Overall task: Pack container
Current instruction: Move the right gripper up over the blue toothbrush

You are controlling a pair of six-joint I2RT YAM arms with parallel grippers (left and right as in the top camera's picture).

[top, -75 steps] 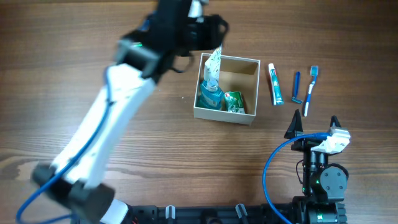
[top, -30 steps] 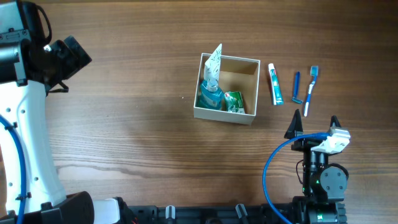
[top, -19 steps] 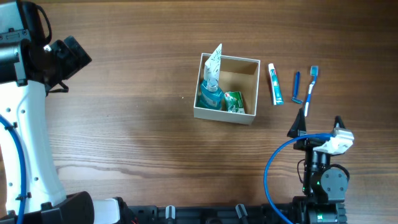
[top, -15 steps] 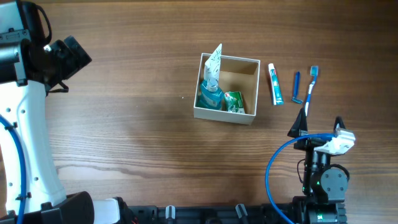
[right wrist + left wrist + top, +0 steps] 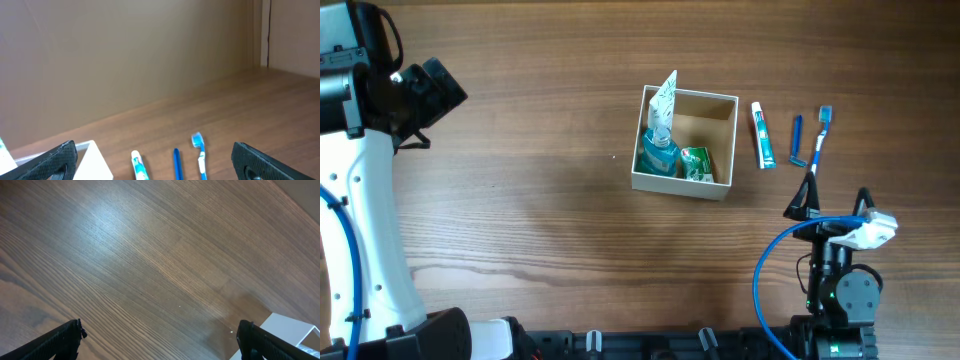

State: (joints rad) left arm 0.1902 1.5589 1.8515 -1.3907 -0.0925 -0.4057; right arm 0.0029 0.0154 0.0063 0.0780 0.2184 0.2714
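Container (image 5: 682, 187) well apart from right fingers (image 5: 806, 198)

Overhead down — wrists low; container (image 5: 680, 186) shared.

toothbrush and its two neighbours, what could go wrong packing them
The toothbrush, small blue item and toothpaste lie close side by side, so the open right claw may knock a neighbour. The toothbrush looks nearly as long as the container is wide and might end up propped on its rim.
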